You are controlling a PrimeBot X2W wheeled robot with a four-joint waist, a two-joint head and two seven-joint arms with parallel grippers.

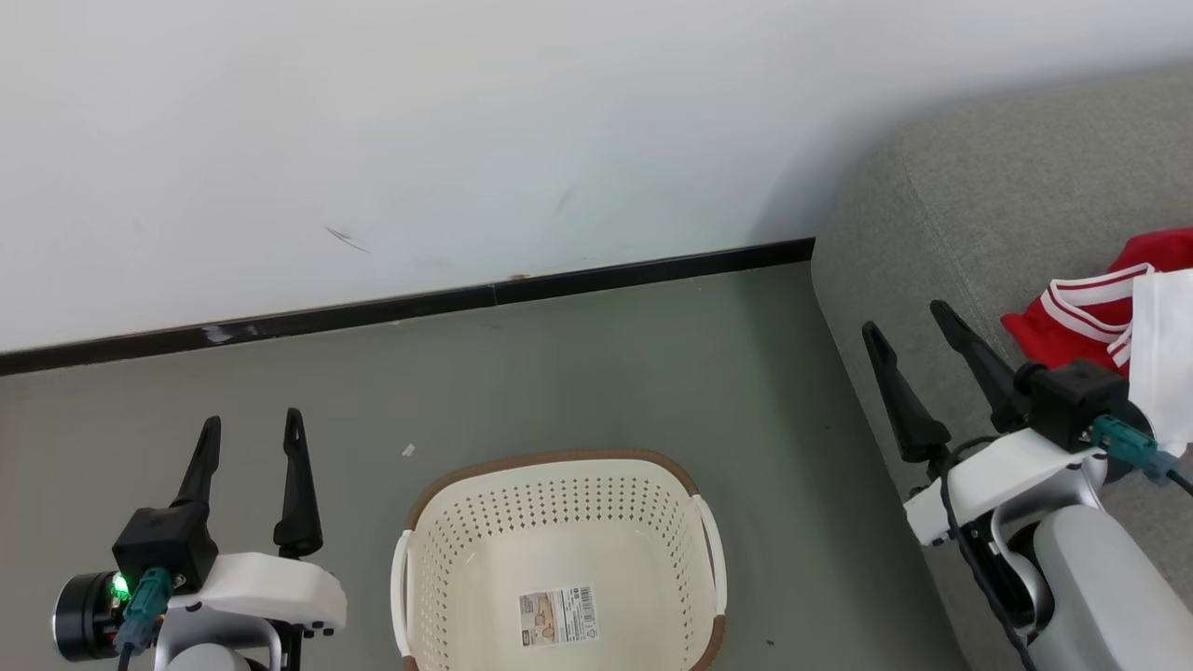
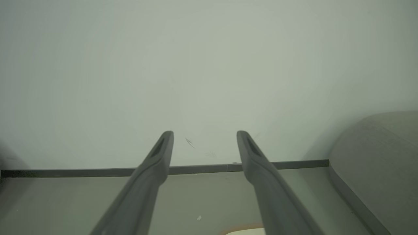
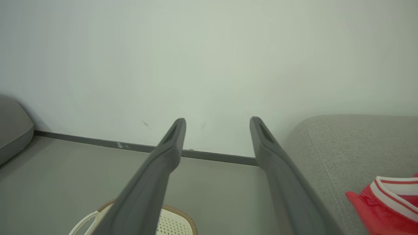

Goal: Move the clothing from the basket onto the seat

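The red jersey [image 1: 1109, 312] with white panels and striped trim lies on the grey sofa [image 1: 988, 214] at the right edge; its red corner [image 3: 382, 209] also shows in the right wrist view. The cream basket [image 1: 559, 522] with a brown rim stands on the floor at bottom centre, holding nothing but its paper label [image 1: 557, 615]. My right gripper [image 1: 909, 317] is open over the sofa's left edge, just left of the jersey and apart from it. My left gripper [image 1: 250, 429] is open at the lower left, beside the basket.
A white wall [image 1: 419, 140] with a dark baseboard [image 1: 419, 303] runs behind the grey floor [image 1: 606, 373]. A small white scrap [image 1: 408, 450] lies on the floor near the basket. A second grey cushion edge [image 3: 13, 127] shows at the left of the right wrist view.
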